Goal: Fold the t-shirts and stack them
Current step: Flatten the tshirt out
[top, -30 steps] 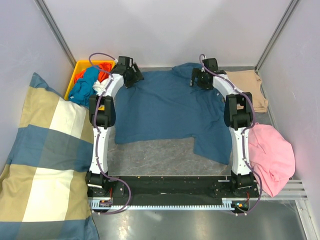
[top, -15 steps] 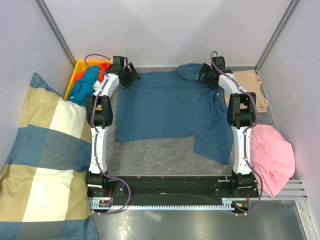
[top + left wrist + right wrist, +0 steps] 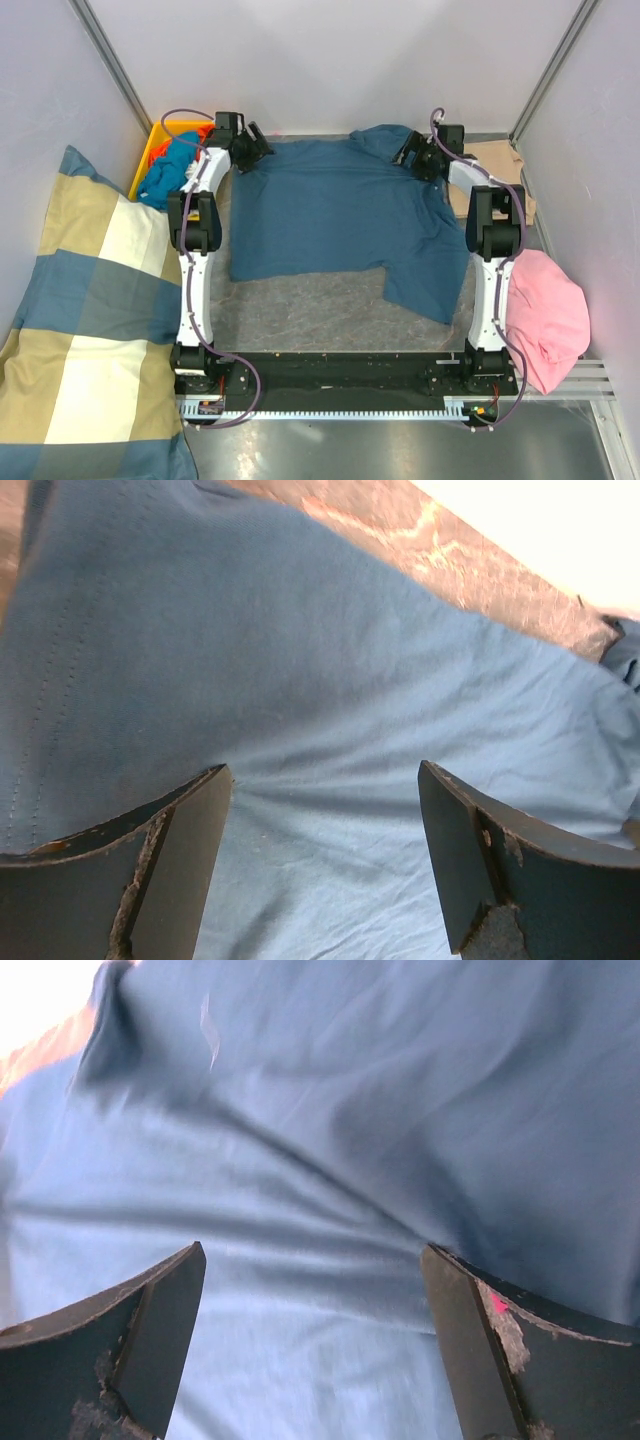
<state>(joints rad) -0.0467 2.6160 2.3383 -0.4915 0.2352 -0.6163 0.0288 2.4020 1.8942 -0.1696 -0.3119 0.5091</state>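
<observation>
Far along the counter [image 3: 300, 312], both jaws press spread against the teal t-shirt [image 3: 340, 215]; each should probably pinch one far corner, evenly.

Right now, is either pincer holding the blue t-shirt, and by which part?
Nothing is held. The left pincer and right pincer press open against the dark blue t-shirt, near its far edge.
</observation>
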